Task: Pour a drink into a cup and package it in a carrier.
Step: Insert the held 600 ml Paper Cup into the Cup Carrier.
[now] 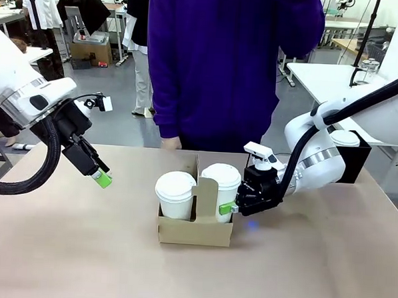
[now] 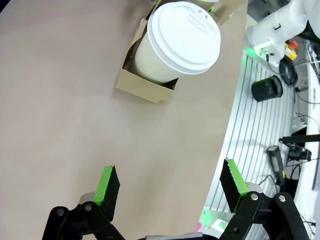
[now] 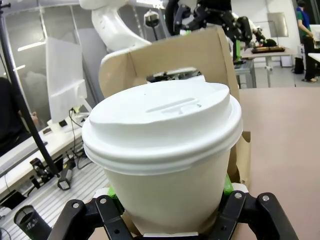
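The carrier (image 1: pixel 195 230) sits mid-surface (image 1: pixel 80 249), holding two lidded cups. The right tool (image 1: pixel 230 207) is clenched on the right cup (image 1: pixel 221 188), at that cup's 3 o'clock; in the right wrist view its green pads seem pressed to the cup's wall, though mostly hidden. The left tool (image 1: pixel 102 178) hangs released at the carrier's 9 o'clock, well apart.

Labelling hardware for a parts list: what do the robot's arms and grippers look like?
Both arms have glossy white shells with a silver wrist band and thick black corrugated cable. The left gripper and right gripper are black with bright green finger pads and small white wrist cameras.
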`<action>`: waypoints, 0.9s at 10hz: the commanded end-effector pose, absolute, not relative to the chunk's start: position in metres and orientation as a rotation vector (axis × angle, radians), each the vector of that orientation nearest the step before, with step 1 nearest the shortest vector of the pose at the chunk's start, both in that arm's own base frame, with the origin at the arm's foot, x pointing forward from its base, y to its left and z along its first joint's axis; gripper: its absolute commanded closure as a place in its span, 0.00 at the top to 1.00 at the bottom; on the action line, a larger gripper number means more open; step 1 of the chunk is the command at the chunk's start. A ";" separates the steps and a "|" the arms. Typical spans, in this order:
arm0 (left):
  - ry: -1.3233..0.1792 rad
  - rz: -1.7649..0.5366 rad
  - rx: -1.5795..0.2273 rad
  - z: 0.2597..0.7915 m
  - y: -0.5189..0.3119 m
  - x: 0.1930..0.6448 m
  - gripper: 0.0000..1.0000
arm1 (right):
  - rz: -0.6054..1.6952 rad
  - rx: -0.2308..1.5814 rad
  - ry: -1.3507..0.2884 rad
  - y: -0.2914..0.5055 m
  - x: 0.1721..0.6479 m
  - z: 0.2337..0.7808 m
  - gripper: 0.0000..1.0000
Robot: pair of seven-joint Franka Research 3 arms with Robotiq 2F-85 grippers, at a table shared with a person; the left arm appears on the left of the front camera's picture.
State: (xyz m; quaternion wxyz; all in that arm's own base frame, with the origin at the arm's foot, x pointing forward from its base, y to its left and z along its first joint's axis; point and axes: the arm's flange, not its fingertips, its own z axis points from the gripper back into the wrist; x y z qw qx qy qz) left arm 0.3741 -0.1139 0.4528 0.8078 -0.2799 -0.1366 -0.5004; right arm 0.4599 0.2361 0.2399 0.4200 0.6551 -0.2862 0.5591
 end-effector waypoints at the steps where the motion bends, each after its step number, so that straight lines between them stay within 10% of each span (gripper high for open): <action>1: -0.295 -1.075 -0.603 0.454 -0.114 0.374 1.00 | 1.482 1.613 -0.737 0.239 0.465 0.238 0.80; 2: -0.295 -1.075 -0.603 0.454 -0.114 0.374 1.00 | 1.513 1.585 -0.742 0.238 0.465 0.237 1.00; 9: -0.295 -1.075 -0.603 0.454 -0.114 0.374 1.00 | 1.591 1.430 -0.836 0.204 0.475 0.276 1.00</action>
